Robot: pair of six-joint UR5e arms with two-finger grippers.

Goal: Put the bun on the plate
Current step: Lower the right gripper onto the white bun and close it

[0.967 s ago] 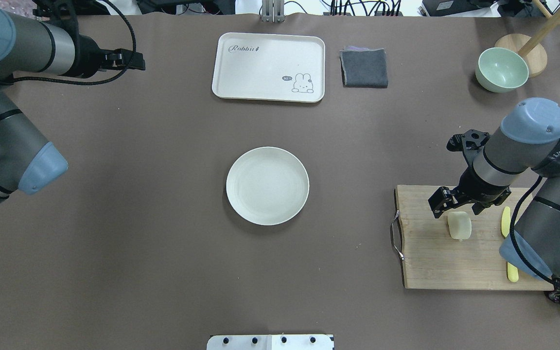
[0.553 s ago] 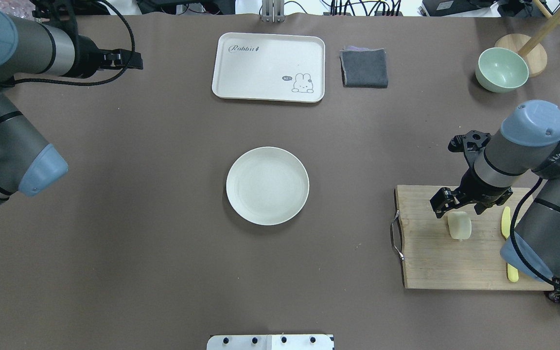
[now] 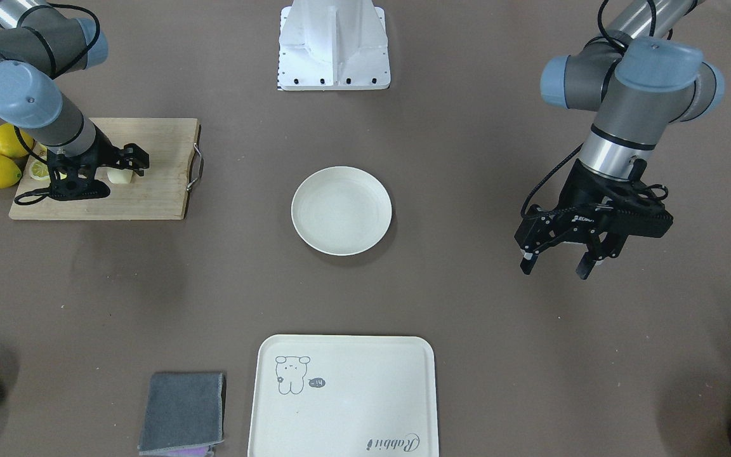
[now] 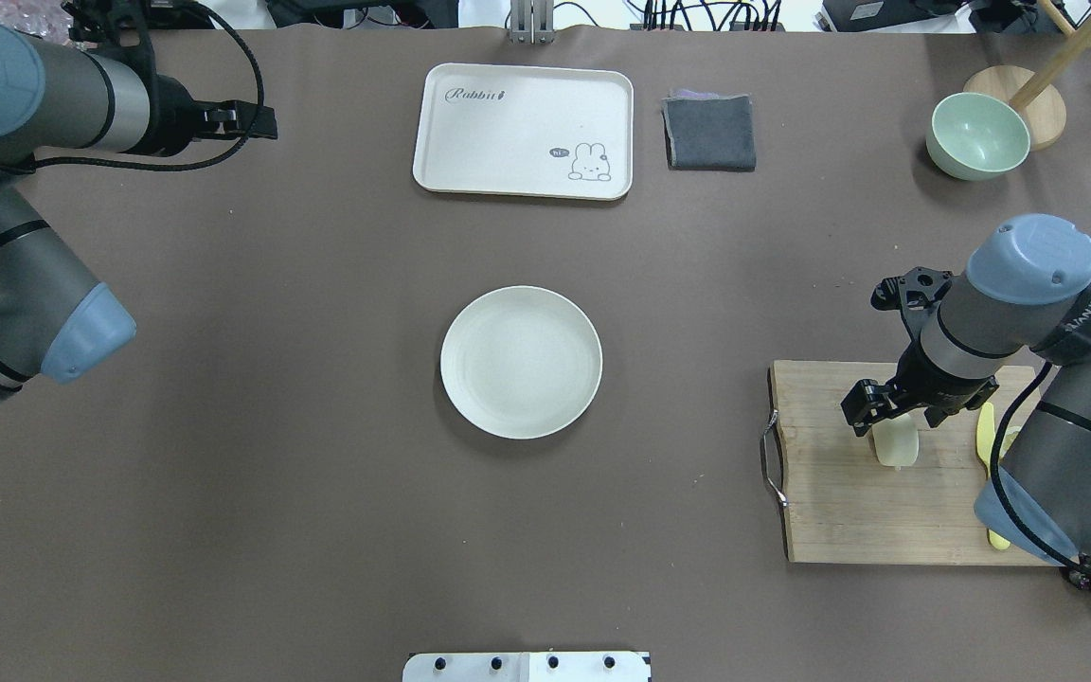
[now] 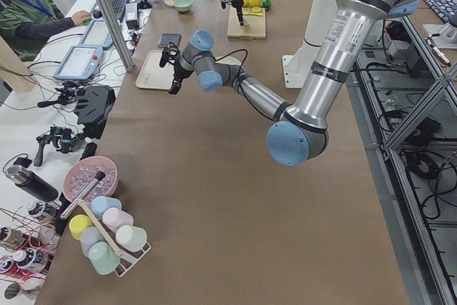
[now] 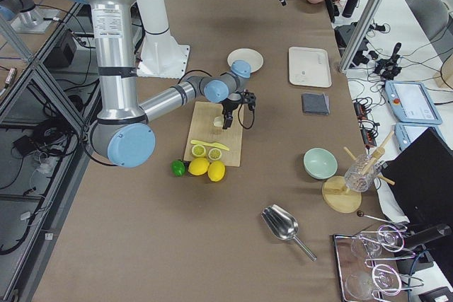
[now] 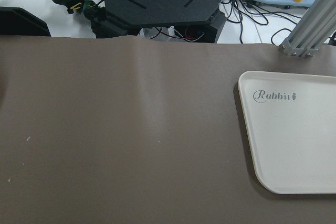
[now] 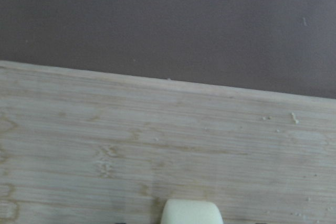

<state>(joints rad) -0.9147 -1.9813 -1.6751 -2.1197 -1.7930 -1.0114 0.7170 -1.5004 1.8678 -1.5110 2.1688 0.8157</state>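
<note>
On the brown bench [image 4: 318,474], right tool [image 4: 896,417] hangs open w/ nothing held, over bun [image 4: 896,445]: grasp step; nxt you lower, close, carry to plate [image 4: 521,362].

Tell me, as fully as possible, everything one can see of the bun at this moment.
The bun is small, pale cream and smooth, with rounded corners. It lies on the wooden cutting board, on its half away from the robot, well apart from the plate, which holds nothing. The right gripper hangs directly over the bun's far end, fingers open, one on each side. The fingers do not touch it.
</note>
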